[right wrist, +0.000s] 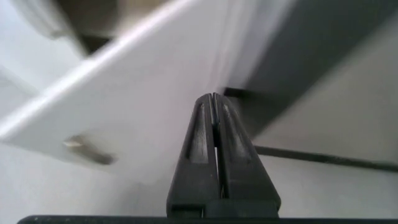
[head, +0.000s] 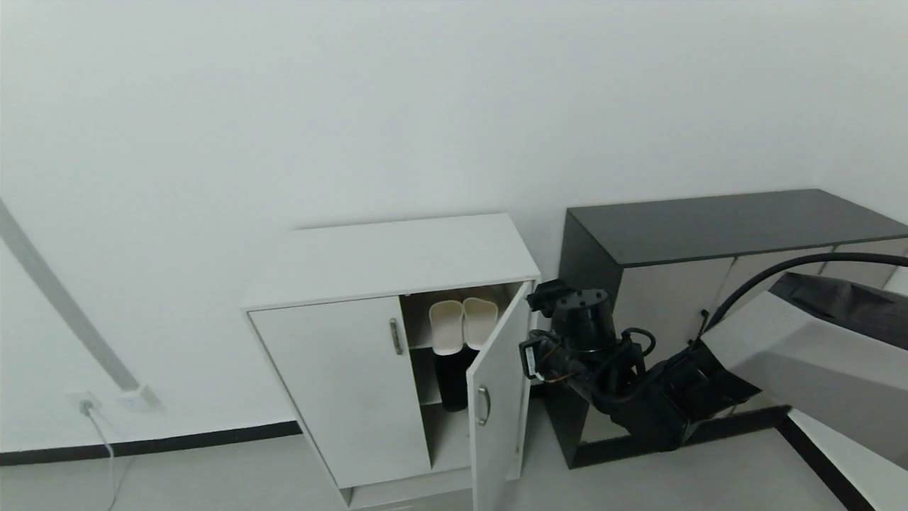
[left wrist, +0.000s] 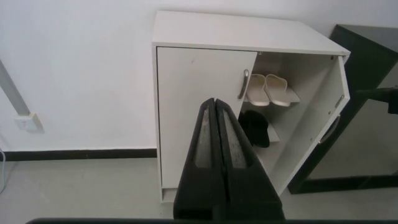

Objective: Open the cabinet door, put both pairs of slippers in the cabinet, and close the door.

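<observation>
Closing needs only a push, we judge: our right gripper point(right wrist: 214, 98), pressed together, is just beside the half-open door point(head: 496, 383), a light stiff panel best pushed near its handle point(head: 484, 405). The left gripper point(left wrist: 215, 102) is pressed together too. Farther in, white slippers point(head: 462, 323) and black slippers point(head: 450, 380) rest on shelves.

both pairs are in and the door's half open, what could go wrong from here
1. The white slippers and black slippers sit near the front of their shelves. If a heel overhangs, the right door could catch on it and not shut fully.
2. The right gripper, jaws shut, is close to the door's outer face, with the dark cabinet just beside it. A push from that narrow tip might slide off the panel or knock the arm against that cabinet.
</observation>
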You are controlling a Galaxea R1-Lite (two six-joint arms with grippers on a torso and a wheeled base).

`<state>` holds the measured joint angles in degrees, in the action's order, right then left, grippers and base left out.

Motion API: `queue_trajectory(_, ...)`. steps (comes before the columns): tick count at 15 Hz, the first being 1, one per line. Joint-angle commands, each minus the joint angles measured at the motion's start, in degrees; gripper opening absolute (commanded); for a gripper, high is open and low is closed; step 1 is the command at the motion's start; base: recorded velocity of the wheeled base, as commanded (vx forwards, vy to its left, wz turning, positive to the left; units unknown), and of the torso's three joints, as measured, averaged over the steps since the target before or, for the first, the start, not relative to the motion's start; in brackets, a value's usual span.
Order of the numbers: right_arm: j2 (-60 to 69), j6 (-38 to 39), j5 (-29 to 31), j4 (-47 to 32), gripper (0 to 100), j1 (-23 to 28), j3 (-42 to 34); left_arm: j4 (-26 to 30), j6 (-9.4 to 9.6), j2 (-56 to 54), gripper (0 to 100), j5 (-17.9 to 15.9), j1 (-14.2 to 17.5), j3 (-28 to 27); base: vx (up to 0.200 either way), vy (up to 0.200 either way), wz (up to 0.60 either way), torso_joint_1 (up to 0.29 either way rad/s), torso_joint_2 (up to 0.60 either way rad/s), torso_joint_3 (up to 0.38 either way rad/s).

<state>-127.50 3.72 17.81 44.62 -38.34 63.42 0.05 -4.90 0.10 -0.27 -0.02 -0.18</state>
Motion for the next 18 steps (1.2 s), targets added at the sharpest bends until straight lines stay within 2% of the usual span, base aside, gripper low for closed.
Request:
queue_trajectory(1, -0.2, 0.06, -0.41, 0.21, 0, 0.02, -0.31, 0.04, -0.02, -0.01, 0, 0.0, 0.02, 0.01, 0.0, 0.0, 0.6, -0.002, 0.0, 0.002)
queue_trajectory(5, -0.2, -0.91, -1.64, 6.01, 0, 0.46, -2.77, -0.05, -0.02, -0.01, 0, 0.0, 0.02, 0.01, 0.0, 0.0, 0.0, 0.0, 0.0, 0.0)
queue_trajectory(8, 0.94, -2.66, -2.61, 13.39, 0, 1.25, -6.55, -0.05, -0.02, -0.01, 0, 0.0, 0.02, 0.01, 0.0, 0.0, 0.0, 0.0, 0.0, 0.0)
queue_trajectory(11, 6.12, -2.58, -7.88, 13.65, 0, 1.86, -16.13, -0.05, -0.02, -0.01, 0, 0.0, 0.02, 0.01, 0.0, 0.0, 0.0, 0.0, 0.0, 0.0)
queue_trajectory(14, 8.15, -2.05, -9.72, 18.22, 0, 2.22, -26.77, -0.05, -0.02, -0.01, 0, 0.0, 0.02, 0.01, 0.2, 0.0, 0.0, -0.004, 0.0, 0.007)
queue_trajectory(15, 7.71, -2.14, -10.34, 20.16, 0, 2.3, -28.61, -0.05, -0.02, -0.01, 0, 0.0, 0.02, 0.01, 0.2, 0.0, 0.0, -0.012, -0.01, 0.007)
queue_trajectory(18, 5.86, -2.14, -10.78, 22.18, 0, 2.3, -30.98, -0.05, -0.02, -0.01, 0, 0.0, 0.02, 0.01, 0.0, 0.0, 0.0, 0.0, 0.0, 0.0)
